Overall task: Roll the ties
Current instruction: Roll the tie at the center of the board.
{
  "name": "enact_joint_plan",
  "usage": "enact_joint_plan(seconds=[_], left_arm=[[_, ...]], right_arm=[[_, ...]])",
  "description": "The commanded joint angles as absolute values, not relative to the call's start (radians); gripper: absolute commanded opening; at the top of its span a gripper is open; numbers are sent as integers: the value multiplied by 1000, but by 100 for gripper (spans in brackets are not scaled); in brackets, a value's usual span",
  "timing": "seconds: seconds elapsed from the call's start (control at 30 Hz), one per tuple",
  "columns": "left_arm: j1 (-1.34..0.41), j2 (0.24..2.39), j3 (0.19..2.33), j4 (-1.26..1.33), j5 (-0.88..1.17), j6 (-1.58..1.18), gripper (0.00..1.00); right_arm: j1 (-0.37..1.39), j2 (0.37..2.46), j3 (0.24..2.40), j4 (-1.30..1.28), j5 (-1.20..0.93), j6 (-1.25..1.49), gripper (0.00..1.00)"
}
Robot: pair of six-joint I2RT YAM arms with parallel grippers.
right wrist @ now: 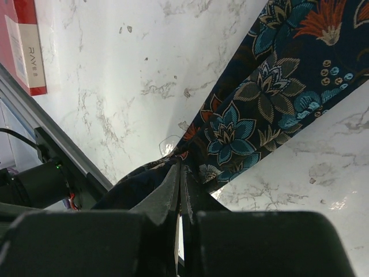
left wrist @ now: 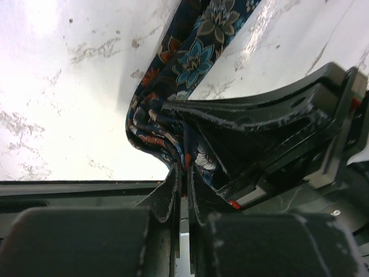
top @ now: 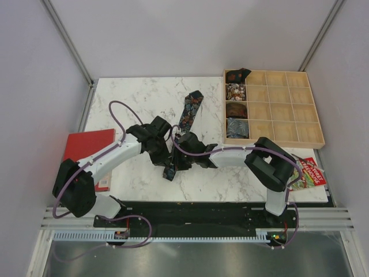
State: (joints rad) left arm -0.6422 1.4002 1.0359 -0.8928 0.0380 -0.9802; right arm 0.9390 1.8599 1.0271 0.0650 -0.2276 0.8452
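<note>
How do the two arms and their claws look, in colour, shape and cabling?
The left arm and right arm have white rounded links and bulky black joints. A thin purple cable loops along each. The left claw and right claw are black, with tapered, scuffed fingers.

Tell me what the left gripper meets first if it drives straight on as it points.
The bunched tie that the left gripper pinches, then probably the right gripper, whose fingers cross just beyond; depth is unclear.

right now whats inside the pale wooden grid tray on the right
The pale wooden grid tray holds four rolled patterned ties in its left column, one per compartment; the other compartments look empty. What lies beneath the rolls is covered.
</note>
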Motion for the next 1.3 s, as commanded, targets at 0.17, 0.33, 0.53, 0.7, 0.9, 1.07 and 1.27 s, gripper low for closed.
enact_joint_plan(seconds=[0.17, 0.33, 0.53, 0.7, 0.9, 1.07, 1.27], left_arm=[[-580, 1522, 1111, -815, 71, -896, 2], [-548, 1549, 1112, -793, 90, -879, 2], [-519, 1589, 1101, -761, 129, -861, 2], [-506, 1617, 1108, -741, 152, -856, 2], [-486, 1664, 1129, -727, 179, -851, 2], [-477, 1709, 1140, -710, 206, -853, 2], [-460, 1717, 1152, -707, 212, -853, 18]], right_arm=[[930, 1910, 1095, 57, -230, 816, 6], [894, 1913, 1103, 14, -219, 792, 7], [850, 1902, 1109, -35, -224, 756, 15], [831, 1865, 1115, -86, -204, 733, 24], [810, 1809, 1097, -140, -175, 704, 32], [807, 1747, 1048, -161, -155, 692, 33], [807, 1680, 991, -137, -195, 675, 34]])
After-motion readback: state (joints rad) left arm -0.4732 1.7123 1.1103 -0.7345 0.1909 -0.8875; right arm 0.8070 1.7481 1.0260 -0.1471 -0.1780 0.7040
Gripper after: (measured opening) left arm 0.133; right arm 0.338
